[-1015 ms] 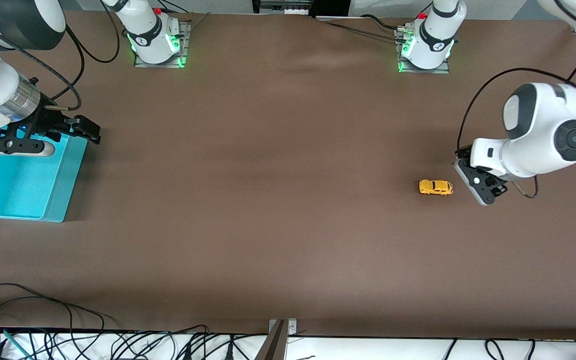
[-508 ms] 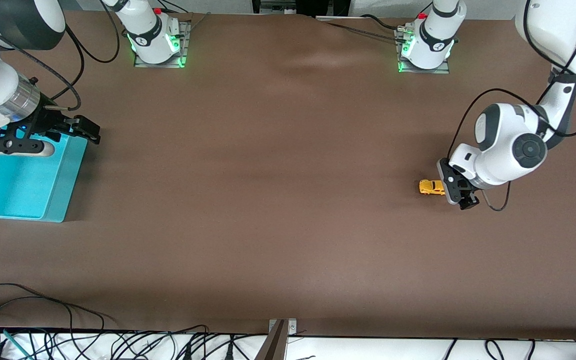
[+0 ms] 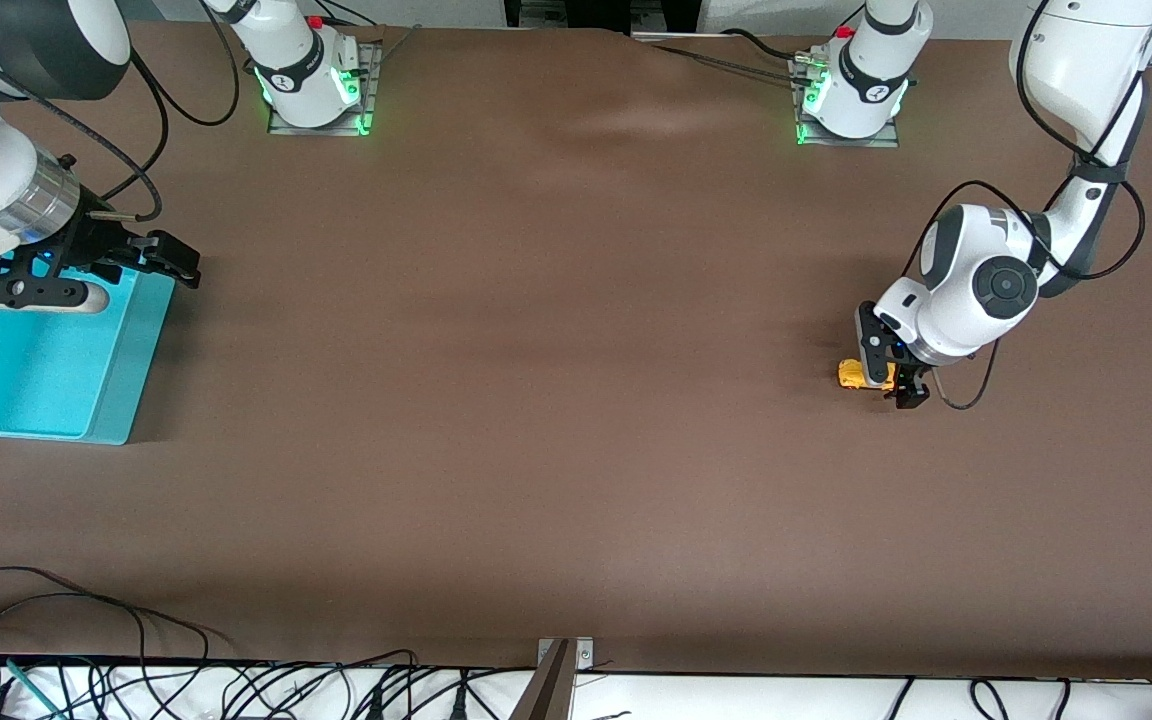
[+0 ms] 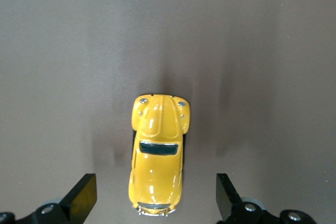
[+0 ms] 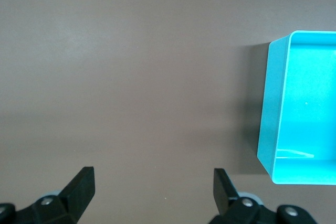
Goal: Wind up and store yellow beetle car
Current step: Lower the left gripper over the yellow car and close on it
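Resting on the brown table (image 3: 556, 400) at the middle right of the front frame, the yellow beetle car (image 4: 156, 153) is straddled by the spread, empty fingers of the left gripper (image 4: 156, 205), so nothing is judged wound or stored yet. The right gripper (image 5: 152, 192), fingers parted and empty, is held waiting high over the table beside the blue bin (image 3: 36, 370) at the middle left, where the car is presumably to be stored

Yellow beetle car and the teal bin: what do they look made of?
Yellow beetle car: glossy painted shell with sharp highlights on roof and hood and small chrome-like studs; likely die-cast metal or hard plastic, the look leaves it open. Teal bin: thin, smooth, uniformly coloured walls with a soft sheen and rounded corners, probably moulded plastic.
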Available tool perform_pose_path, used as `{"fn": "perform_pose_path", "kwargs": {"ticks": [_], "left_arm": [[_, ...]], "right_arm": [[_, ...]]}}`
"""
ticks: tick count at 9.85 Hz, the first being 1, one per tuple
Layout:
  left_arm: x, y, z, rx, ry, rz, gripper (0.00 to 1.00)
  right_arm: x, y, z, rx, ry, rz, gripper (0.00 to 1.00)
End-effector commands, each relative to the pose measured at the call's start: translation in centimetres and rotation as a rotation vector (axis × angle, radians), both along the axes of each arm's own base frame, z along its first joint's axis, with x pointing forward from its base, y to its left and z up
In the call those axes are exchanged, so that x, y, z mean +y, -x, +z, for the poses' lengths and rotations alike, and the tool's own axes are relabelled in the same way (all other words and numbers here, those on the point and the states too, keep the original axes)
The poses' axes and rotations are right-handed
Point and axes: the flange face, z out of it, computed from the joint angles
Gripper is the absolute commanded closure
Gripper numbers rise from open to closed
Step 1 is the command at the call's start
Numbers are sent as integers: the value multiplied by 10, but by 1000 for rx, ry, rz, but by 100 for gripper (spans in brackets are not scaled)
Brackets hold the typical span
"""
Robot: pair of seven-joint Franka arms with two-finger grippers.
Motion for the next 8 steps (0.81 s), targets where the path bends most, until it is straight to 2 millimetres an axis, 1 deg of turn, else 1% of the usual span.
{"fn": "perform_pose_path", "kwargs": {"ticks": [1, 2, 3, 4, 5, 6, 8], "left_arm": [[7, 2, -14, -29, 3, -68, 0], [11, 1, -16, -36, 6, -65, 1], [10, 1, -18, -35, 7, -63, 6], [10, 2, -19, -33, 7, -65, 27], [4, 2, -19, -34, 12, -75, 52], [-2, 2, -17, -36, 17, -81, 73], [-4, 2, -17, -34, 22, -83, 89]], "right_arm": [[-1, -2, 5, 5, 10, 12, 0], [-1, -2, 6, 4, 10, 12, 0], [-1, -2, 5, 5, 10, 12, 0], [-1, -2, 6, 4, 10, 11, 0], [-1, -2, 5, 5, 10, 11, 0], [-1, -2, 6, 4, 9, 12, 0], [-1, -2, 5, 5, 9, 12, 0]]}}
